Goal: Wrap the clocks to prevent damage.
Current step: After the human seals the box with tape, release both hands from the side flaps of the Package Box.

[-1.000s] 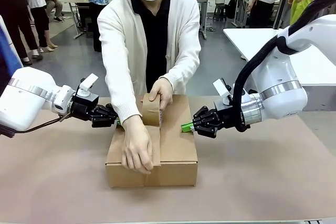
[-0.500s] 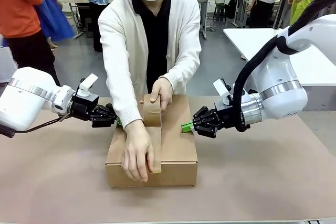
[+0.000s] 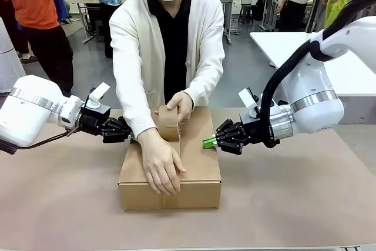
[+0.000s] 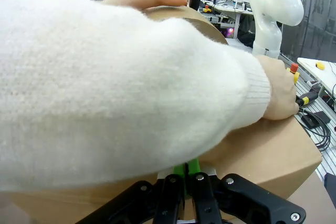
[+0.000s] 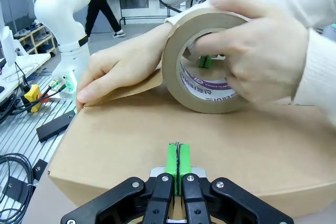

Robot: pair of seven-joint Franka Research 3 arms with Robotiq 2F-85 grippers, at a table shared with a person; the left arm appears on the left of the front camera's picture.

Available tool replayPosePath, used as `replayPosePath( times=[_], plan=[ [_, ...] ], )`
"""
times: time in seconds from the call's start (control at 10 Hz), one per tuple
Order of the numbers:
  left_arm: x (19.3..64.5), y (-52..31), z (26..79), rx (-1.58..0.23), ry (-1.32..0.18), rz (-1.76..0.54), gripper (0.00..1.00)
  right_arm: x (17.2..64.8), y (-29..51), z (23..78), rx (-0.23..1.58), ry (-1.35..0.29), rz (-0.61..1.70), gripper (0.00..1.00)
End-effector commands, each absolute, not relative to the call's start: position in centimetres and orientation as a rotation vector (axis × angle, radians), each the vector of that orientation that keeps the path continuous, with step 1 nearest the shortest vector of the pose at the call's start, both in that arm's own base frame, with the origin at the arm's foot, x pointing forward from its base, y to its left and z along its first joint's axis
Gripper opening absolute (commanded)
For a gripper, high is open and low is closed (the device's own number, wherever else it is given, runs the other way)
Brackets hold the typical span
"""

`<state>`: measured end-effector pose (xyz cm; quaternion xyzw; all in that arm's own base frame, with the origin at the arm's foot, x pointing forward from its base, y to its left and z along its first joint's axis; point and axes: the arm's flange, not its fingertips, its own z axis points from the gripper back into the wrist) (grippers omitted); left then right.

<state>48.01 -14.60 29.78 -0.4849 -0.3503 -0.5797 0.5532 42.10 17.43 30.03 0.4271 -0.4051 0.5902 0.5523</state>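
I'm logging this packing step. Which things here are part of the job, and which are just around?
In the job: cardboard box; tape roll; person's hands; left hand and right hand, shut against the box sides.

Just around: neighbouring white table; cables.

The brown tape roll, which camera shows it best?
The right wrist view: the brown tape roll faces it close up, core and printed inner ring visible, held in the person's hand over the cardboard box. The front view shows it edge-on; in the left wrist view a white sleeve covers most of it.
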Motion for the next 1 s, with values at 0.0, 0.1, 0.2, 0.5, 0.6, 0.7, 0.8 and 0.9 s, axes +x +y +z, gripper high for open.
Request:
replayPosePath(
  times=[0.0,0.1,0.2,0.5,0.6,0.7,0.8,0.9],
  plan=[
    [48.02,-14.75,29.47,-1.142,-0.827,-1.366,0.05,42.08,17.48,29.75,1.009,-0.954,1.392,0.04],
    [48.02,-14.75,29.47,-1.142,-0.827,-1.366,0.05,42.08,17.48,29.75,1.009,-0.954,1.392,0.04],
    [48.02,-14.75,29.47,-1.142,-0.827,-1.366,0.05,42.08,17.48,29.75,1.009,-0.954,1.392,0.04],
    [48.02,-14.75,29.47,-1.142,-0.827,-1.366,0.05,42.08,17.48,29.75,1.009,-0.954,1.392,0.04],
    [48.02,-14.75,29.47,-1.142,-0.827,-1.366,0.05,42.08,17.48,29.75,1.009,-0.954,1.392,0.04],
    [48.02,-14.75,29.47,-1.142,-0.827,-1.366,0.05,42.08,17.48,29.75,1.009,-0.954,1.392,0.04],
    [48.02,-14.75,29.47,-1.142,-0.827,-1.366,0.05,42.08,17.48,29.75,1.009,-0.954,1.392,0.04],
    [48.02,-14.75,29.47,-1.142,-0.827,-1.366,0.05,42.08,17.48,29.75,1.009,-0.954,1.392,0.04]
  ],
)
